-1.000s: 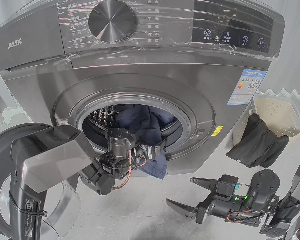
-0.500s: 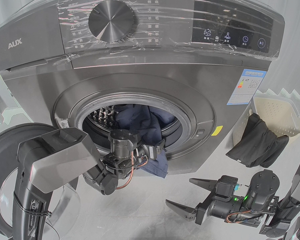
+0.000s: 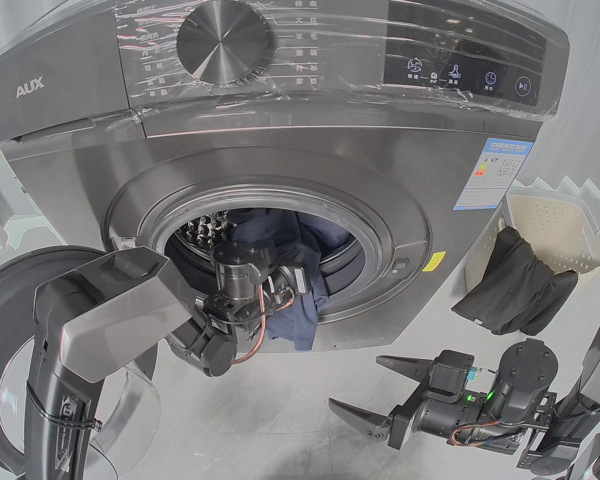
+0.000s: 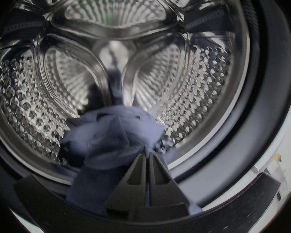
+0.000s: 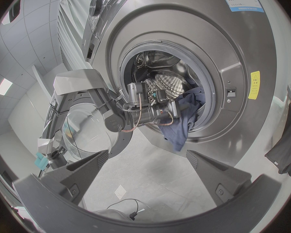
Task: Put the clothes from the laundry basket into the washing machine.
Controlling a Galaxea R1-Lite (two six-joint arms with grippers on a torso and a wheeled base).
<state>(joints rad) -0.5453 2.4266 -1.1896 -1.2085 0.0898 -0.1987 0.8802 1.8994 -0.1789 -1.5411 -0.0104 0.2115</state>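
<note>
Our left pincer [image 4: 148,154] is clamped on the blue garment [image 3: 303,318], half inside the washing machine [image 3: 380,168] drum, half over its lip. Our right pincer [image 3: 355,383] gapes above the grey floor [image 3: 280,408]. We see black clothes [image 3: 517,295] draped over the laundry basket [image 3: 580,248].

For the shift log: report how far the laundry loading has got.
Done: nothing fully; door open. In hand: left pincer shut on the blue cloth, partly in the drum, its tail hanging over the rim. Left: black garment draped over the basket; right pincer open, empty.
</note>
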